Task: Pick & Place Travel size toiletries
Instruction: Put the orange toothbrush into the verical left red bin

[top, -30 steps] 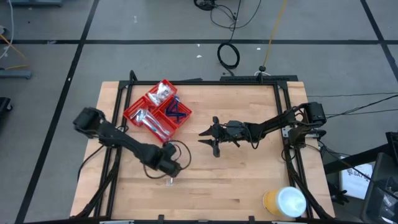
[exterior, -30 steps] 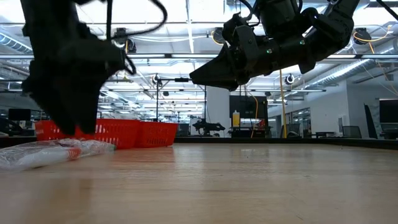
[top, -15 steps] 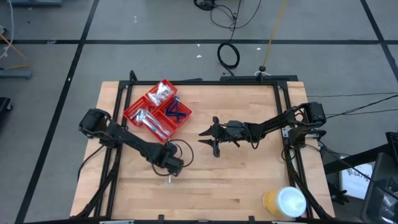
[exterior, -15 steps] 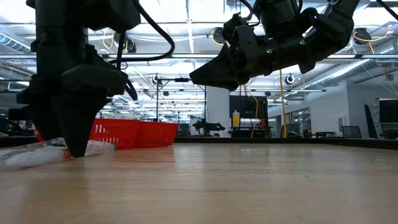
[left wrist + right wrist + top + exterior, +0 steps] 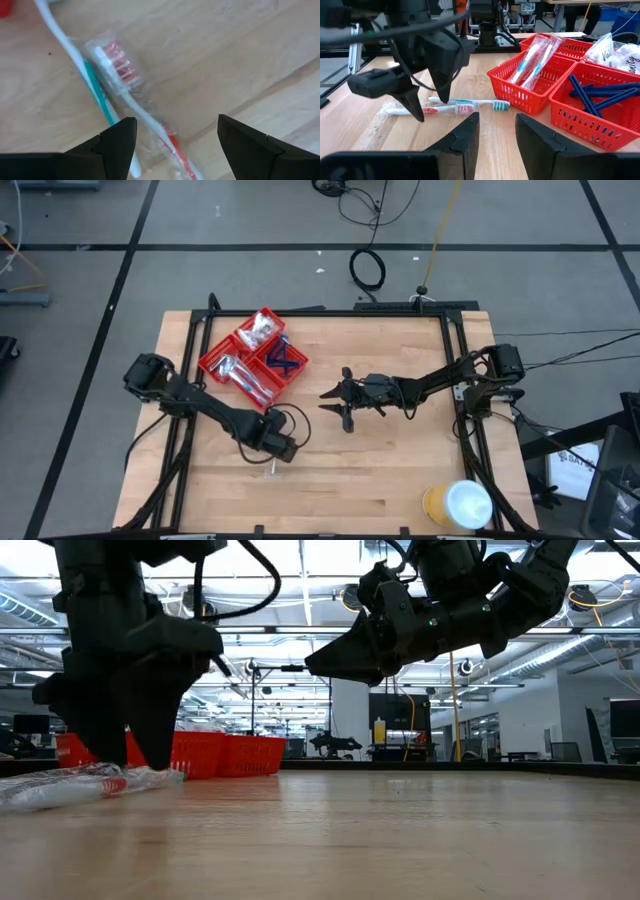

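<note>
Since a second ago, the left gripper (image 5: 272,461) has been lowered and shifted slightly over the table (image 5: 380,470), and its fingers (image 5: 158,745) are now seen straddling the toothbrushes; the right arm is unchanged. The left gripper is held open, one finger on each side of a wrapped toothbrush (image 5: 135,95) with red-and-white bristles, which lies flat on the wood inside a clear wrapper. Nothing is gripped. A second toothbrush (image 5: 95,90), white with a teal stripe, lies just beside the wrapped one, touching or nearly touching it. In the right wrist view, both toothbrushes (image 5: 450,107) are seen lying near the front wall of the red tray (image 5: 530,102). The tray sits toward the far left part of the table. In it, wrapped toothbrushes (image 5: 532,60) are held in one compartment, dark blue sticks (image 5: 600,92) in another, and white packets (image 5: 620,50) in a third. The right gripper (image 5: 328,402) is held above the middle of the table, well apart from the toothbrushes, its fingers parted a little and empty. A yellow roll (image 5: 458,505) with a white top stands at the near right corner.
</note>
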